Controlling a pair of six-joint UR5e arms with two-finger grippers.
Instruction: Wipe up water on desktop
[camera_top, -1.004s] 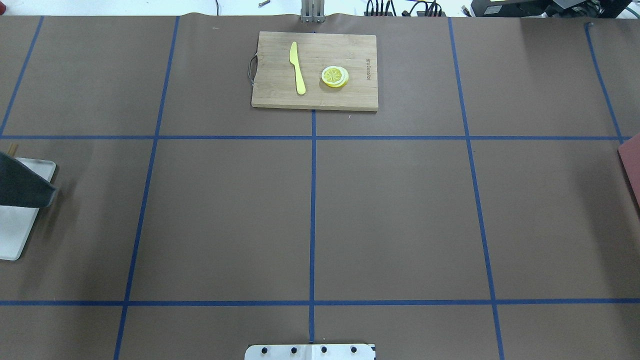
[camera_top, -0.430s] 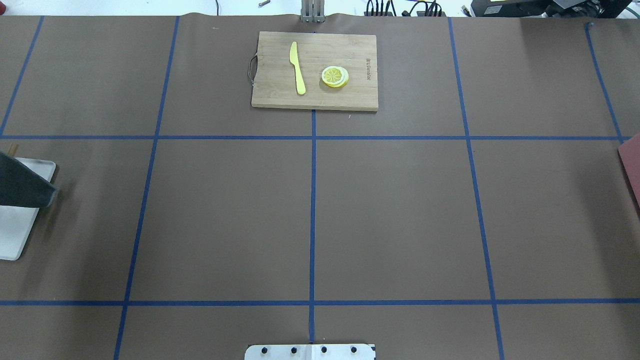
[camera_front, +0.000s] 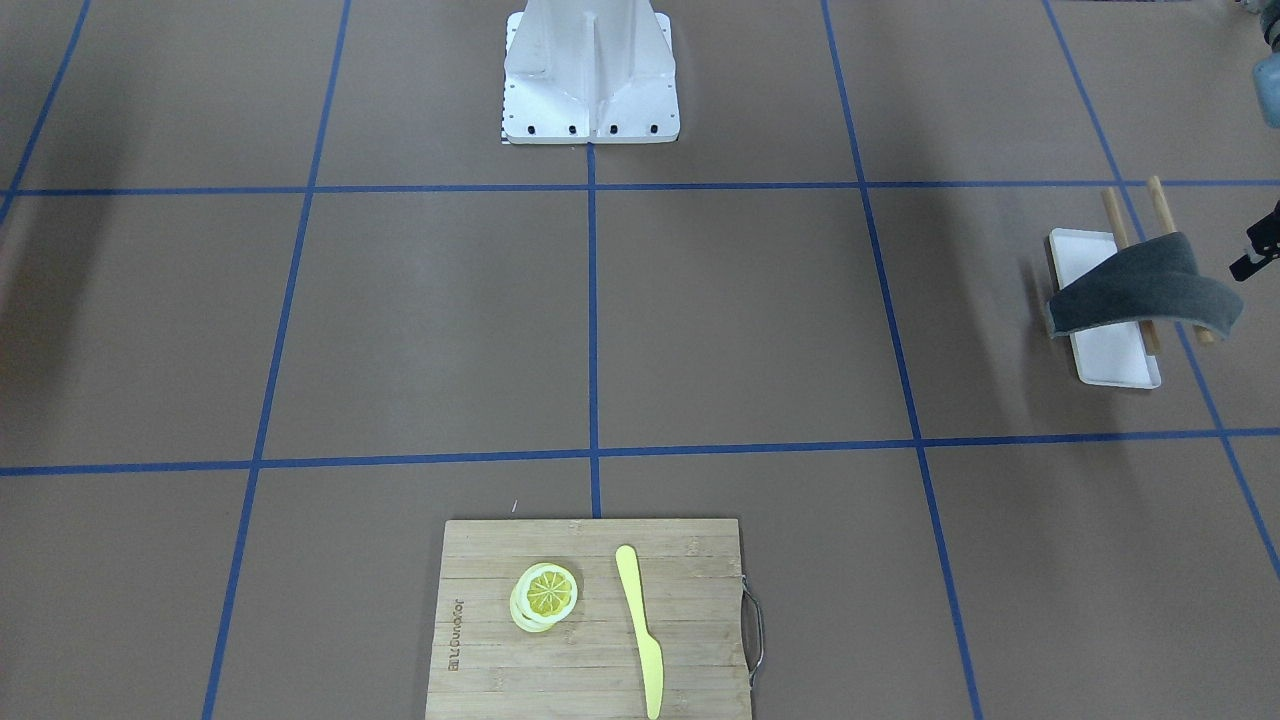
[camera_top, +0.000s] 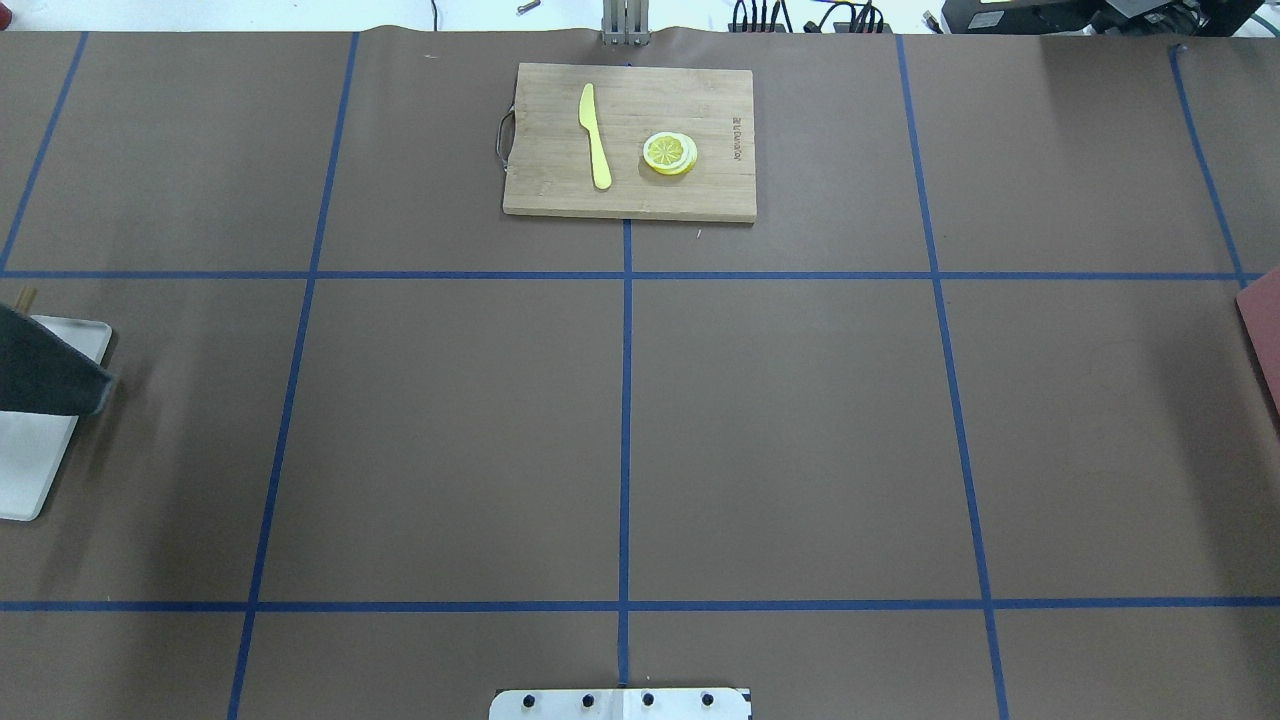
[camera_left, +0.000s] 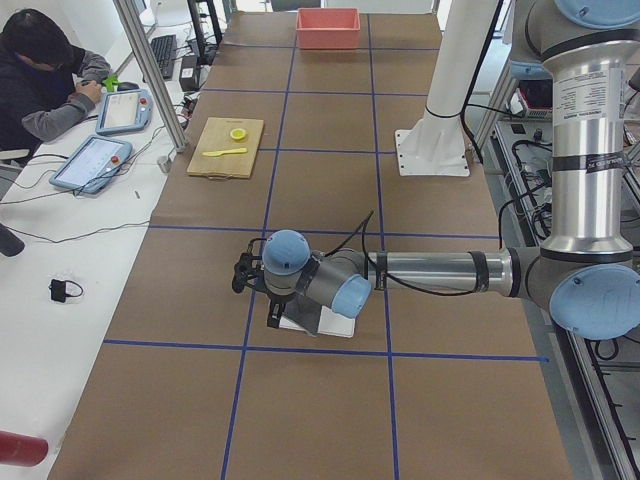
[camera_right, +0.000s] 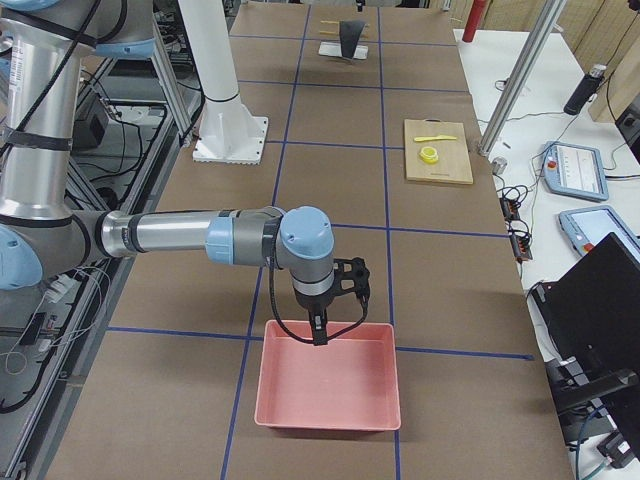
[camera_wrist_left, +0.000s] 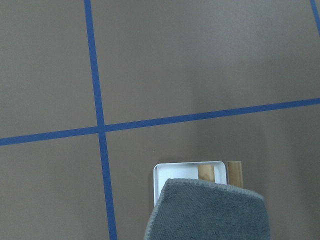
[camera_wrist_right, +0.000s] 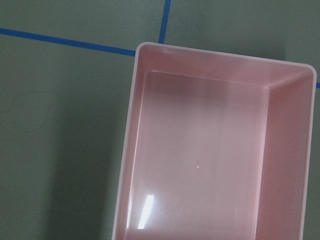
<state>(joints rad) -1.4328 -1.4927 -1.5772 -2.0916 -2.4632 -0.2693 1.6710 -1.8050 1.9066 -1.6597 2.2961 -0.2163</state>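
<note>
No visible shift since 1 s ago: grey cloth (camera_front: 1140, 285) in same place, draped over two wooden rods (camera_front: 1112, 215) above white tray (camera_front: 1105, 355), at robot-left end of brown blue-taped surface (camera_top: 780, 430). Left gripper (camera_left: 243, 278) near cloth, opening: cannot tell. Right gripper (camera_right: 355, 278) above edge of pink bin (camera_right: 328, 385) at opposite end, opening: cannot tell. Cutting board (camera_top: 630, 190) with yellow knife (camera_top: 595, 135) and lemon slices (camera_top: 670, 153) at far side.

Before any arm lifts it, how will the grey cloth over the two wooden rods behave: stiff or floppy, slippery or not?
Probably floppy: the grey cloth sags over the wooden rods, its ends hanging. It looks thick and fuzzy, so it is likely easy to grip. Pulled sideways, it might drag the rods along.
</note>
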